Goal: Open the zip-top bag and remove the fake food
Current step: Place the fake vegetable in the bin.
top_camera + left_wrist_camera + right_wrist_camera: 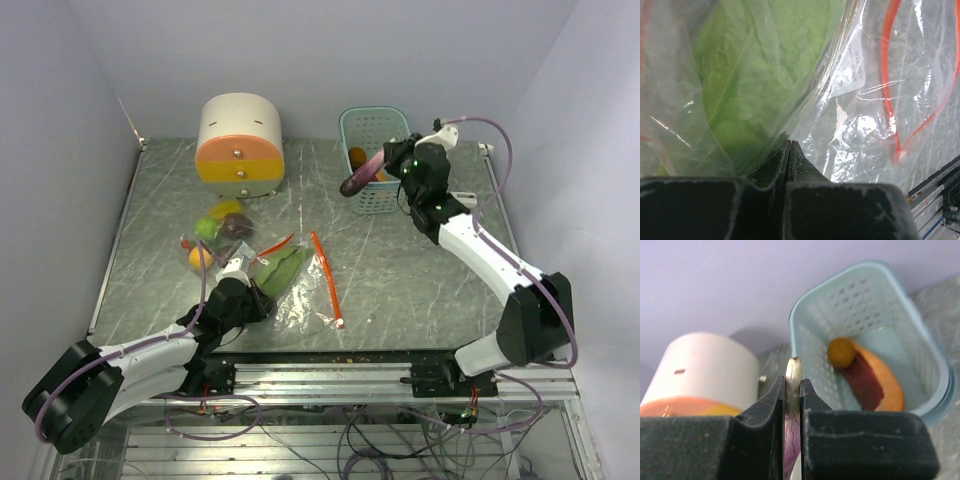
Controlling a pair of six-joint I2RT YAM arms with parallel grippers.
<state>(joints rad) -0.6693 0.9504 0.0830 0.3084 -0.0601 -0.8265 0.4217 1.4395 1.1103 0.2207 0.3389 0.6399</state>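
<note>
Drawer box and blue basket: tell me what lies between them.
In the top view, only bare grey tabletop lies between the drawer box and the basket; the purple piece held by the right gripper juts out at the basket's left rim.

Cannot read the small print on the zip-top bag's [920, 75] white label [850, 75] from the left wrist, and loses the green leafy piece [760, 75] past the top edge, hazed behind plastic. From the right wrist, sees only a pale tip and thin streak of the purple piece [791, 437], the rest buried between the fingers [755, 435], with the drawer box's [705, 370] lower part covered too.
</note>
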